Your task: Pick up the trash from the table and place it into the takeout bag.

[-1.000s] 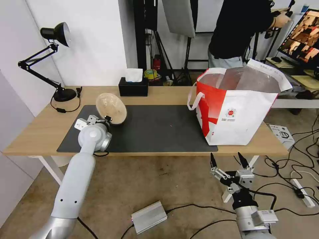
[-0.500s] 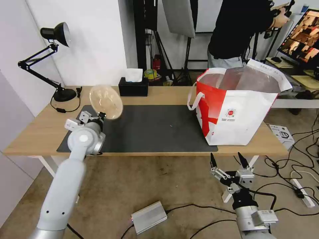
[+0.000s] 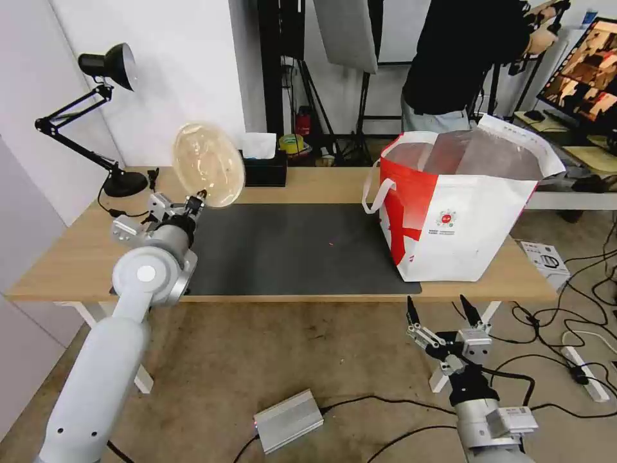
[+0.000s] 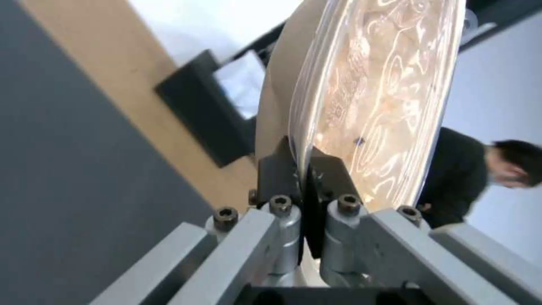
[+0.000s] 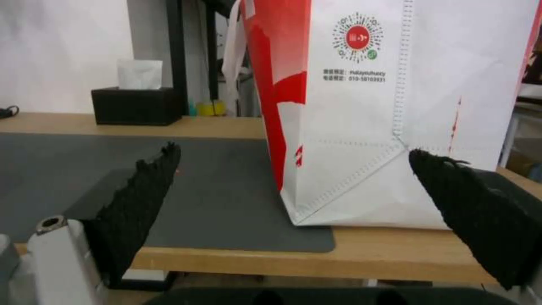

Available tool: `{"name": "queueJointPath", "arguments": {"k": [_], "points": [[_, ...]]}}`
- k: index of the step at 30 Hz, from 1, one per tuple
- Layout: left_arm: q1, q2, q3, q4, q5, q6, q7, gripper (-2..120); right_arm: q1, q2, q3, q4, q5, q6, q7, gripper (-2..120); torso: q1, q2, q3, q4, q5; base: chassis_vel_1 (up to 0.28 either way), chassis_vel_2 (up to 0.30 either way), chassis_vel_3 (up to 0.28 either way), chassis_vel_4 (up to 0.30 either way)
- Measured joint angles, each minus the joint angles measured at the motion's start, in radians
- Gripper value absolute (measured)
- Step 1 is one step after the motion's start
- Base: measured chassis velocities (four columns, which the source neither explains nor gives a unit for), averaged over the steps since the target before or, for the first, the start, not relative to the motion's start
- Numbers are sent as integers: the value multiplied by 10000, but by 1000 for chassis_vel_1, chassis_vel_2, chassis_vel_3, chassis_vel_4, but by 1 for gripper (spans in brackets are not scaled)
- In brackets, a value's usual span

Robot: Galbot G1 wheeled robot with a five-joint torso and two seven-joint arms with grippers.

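Observation:
My left gripper (image 3: 196,200) is shut on the rim of the beige shallow pulp bowl (image 3: 207,164), a piece of the trash, and holds it on edge in the air above the left end of the table (image 3: 308,183). In the left wrist view both fingers (image 4: 279,167) pinch the bowl's (image 4: 372,93) rim, and a clear film covers its inside. The red-and-white takeout bag (image 3: 459,212) stands open at the table's right end, far from the bowl. My right gripper (image 3: 443,312) hangs open in front of the table's front edge, above table height, with the bag's (image 5: 389,106) lower corner in front of it.
A black desk lamp (image 3: 96,116) stands at the table's far left and a black tissue box (image 3: 260,168) at the back, just behind the raised bowl. The dark grey mat (image 3: 289,247) lies between bowl and bag. Cables and a silver box (image 3: 288,419) lie on the floor.
My left arm has lifted the pulp bowl off the mat and carried it up and a little to the left. The right arm has stayed still.

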Motion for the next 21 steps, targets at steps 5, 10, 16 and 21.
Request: {"name": "queueJointPath", "arguments": {"k": [5,10,16,21], "points": [[-21,52,142,-114,-10,-107,459,0,0,0,0,0,0,0,0,100,0,0,0,1,0,0,0,0,0],[-255,74,534,-173,-8,-226,1091,0,0,0,0,0,0,1,0,100,0,0,0,0,1,0,0,0,0],[-992,-168,1425,83,210,-285,1522,0,0,0,0,0,0,0,0,100,0,0,0,0,2,0,0,0,0],[-1776,-508,2128,621,339,-353,1573,0,0,0,0,0,0,0,0,100,1,0,0,0,2,0,0,0,0]]}}
